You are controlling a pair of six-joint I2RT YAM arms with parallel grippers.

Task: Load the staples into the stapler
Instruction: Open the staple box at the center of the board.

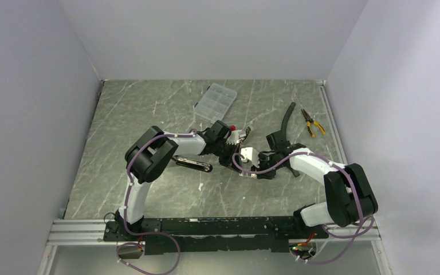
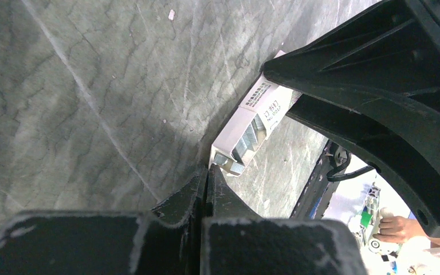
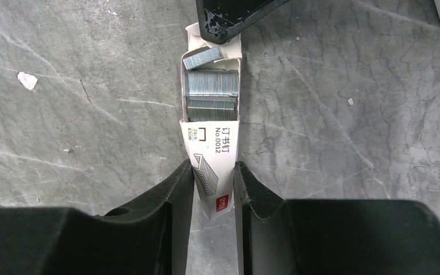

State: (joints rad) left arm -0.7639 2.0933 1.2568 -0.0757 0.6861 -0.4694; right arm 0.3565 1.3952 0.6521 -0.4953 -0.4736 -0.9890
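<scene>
The staples (image 3: 212, 86) lie as silvery strips in the pulled-out tray of a small white box (image 3: 215, 143) with a red mark, flat on the table. My right gripper (image 3: 213, 172) is shut on the box's sleeve, one finger on each long side. My left gripper (image 2: 207, 172) is shut, its tips against the tray's far end (image 2: 229, 163); I cannot tell whether cardboard is pinched between them. From above, the box (image 1: 246, 154) sits between both grippers. The stapler (image 1: 193, 165), black with a shiny rail, lies to the left, under the left forearm.
A clear compartment case (image 1: 215, 102) stands at the back. Yellow-handled pliers (image 1: 313, 123) and a black curved piece (image 1: 288, 117) lie at the back right. A small white scrap (image 1: 199, 187) lies in front of the stapler. White walls close in three sides.
</scene>
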